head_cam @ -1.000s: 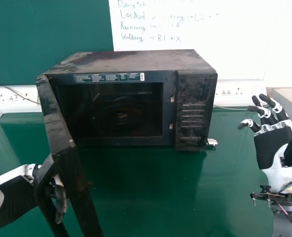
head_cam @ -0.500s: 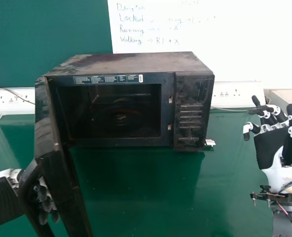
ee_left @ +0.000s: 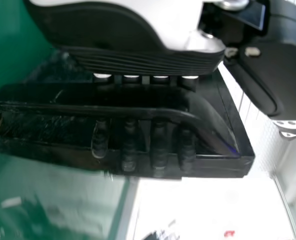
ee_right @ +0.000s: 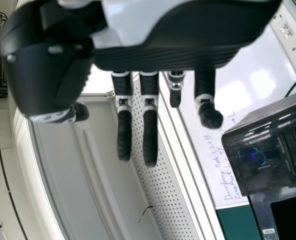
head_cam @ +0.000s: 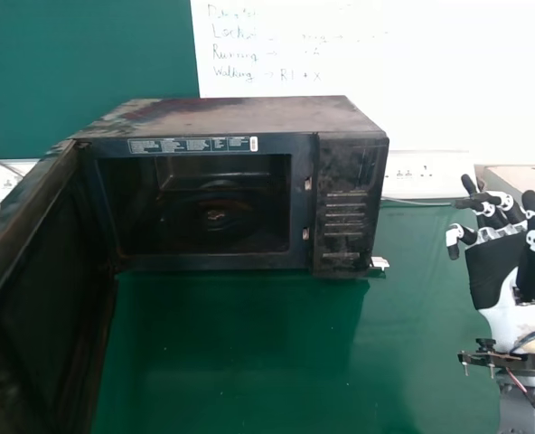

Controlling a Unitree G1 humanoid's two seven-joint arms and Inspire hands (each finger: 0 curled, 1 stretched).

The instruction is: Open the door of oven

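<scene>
The black microwave oven [head_cam: 236, 116] faces me in the head view, its dark cavity exposed. Its door [head_cam: 42, 307] stands swung out wide at the left, slanting toward the bottom left. In the left wrist view my left hand [ee_left: 123, 30] is at the outer side of the door [ee_left: 53, 142], with its fingers hooked behind the long black handle [ee_left: 143, 113]. My right hand [head_cam: 498, 267] is open and empty to the right of the oven, apart from it. The right wrist view has that right hand [ee_right: 188, 42] with fingers extended, and the oven [ee_right: 265, 147] beyond them.
The oven rests on a glossy green table [head_cam: 249, 353]. Behind it are wall sockets [head_cam: 417, 172] and a whiteboard with handwriting [head_cam: 286, 54]. A pale box [head_cam: 525, 181] stands at the back right, behind my right hand.
The door has swung farther out to the left, widening its angle from the oven. My left hand has moved left with the handle, out of the head view. My right arm has stayed put.
</scene>
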